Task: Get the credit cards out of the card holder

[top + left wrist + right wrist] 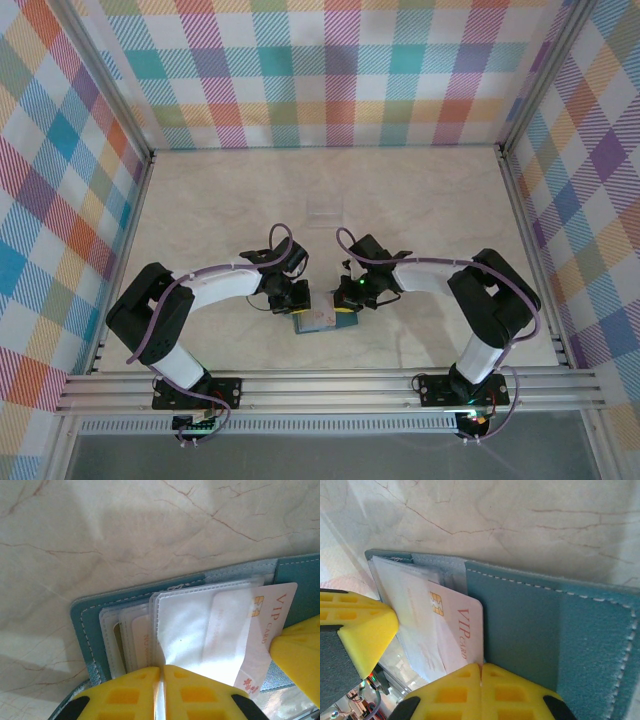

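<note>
The teal card holder (322, 321) lies open near the table's front edge, between both grippers. My left gripper (163, 669) is shut on a clear plastic pocket sleeve (200, 625) of the card holder (82, 625). A pale credit card marked VIP (272, 615) sticks partly out of that sleeve to the right. My right gripper (481, 666) is shut on the right edge of this credit card (460, 625), beside the teal flap of the card holder (530, 625). Another pale card (142, 642) and a darker card edge (118, 640) sit in pockets further left.
A faint clear plastic square (323, 210) lies on the marble table farther back. An aluminium rail (330, 385) runs along the near edge, and plaid walls (60, 180) close in the left, right and back. The other arm's yellow finger (360, 625) stands close by.
</note>
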You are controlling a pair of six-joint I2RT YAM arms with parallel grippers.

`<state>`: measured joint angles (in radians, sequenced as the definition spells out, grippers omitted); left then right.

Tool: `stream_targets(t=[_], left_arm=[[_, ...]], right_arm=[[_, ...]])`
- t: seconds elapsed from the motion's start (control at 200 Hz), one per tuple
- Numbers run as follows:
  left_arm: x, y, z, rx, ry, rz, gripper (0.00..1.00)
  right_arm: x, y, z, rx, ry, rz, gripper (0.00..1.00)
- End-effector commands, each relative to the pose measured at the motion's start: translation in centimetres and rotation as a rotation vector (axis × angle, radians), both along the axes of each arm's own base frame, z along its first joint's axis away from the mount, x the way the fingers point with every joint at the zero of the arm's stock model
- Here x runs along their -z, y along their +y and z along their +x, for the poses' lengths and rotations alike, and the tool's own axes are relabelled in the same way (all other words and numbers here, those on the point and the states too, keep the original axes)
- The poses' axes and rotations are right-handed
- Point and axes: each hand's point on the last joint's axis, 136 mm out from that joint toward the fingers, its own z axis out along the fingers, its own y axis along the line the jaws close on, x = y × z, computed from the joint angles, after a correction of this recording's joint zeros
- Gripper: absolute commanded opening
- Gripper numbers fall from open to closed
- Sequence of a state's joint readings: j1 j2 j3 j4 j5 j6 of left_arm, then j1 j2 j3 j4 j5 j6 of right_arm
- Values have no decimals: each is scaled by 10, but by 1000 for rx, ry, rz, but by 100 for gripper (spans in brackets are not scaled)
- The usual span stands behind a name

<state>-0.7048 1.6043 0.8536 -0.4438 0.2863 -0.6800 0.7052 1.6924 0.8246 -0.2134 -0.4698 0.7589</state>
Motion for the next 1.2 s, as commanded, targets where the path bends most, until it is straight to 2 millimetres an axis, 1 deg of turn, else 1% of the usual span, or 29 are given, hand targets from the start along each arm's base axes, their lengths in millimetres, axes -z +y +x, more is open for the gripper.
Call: stream_targets(t=[0.0,0.13,0.255,0.36,0.44,0.615,0.765,0.995,1.195], left_arm=[[27,31,-21,11,71,152,13],[28,31,-22,19,75,157,13],[29,33,-23,23,83,166,13],[29,32,-23,26,83,168,13],[28,32,-23,26,84,169,13],[27,33,-23,26,78,171,13],[24,34,-24,27,73,172,12],[22,34,-23,30,64,168,12],[20,32,-22,34,62,161,12]], right_arm=[[-4,1,-1,-1,7,21,16],[0,5,-3,-7,32,43,25],[6,5,-4,-7,50,38,29],[8,9,-5,-13,68,53,29],[8,9,-4,-11,64,57,27],[9,5,-3,-2,51,31,14],[4,-3,-1,1,18,-10,6],[-5,-31,0,-11,-37,-175,1],[-12,-45,-2,-35,-59,-248,0]])
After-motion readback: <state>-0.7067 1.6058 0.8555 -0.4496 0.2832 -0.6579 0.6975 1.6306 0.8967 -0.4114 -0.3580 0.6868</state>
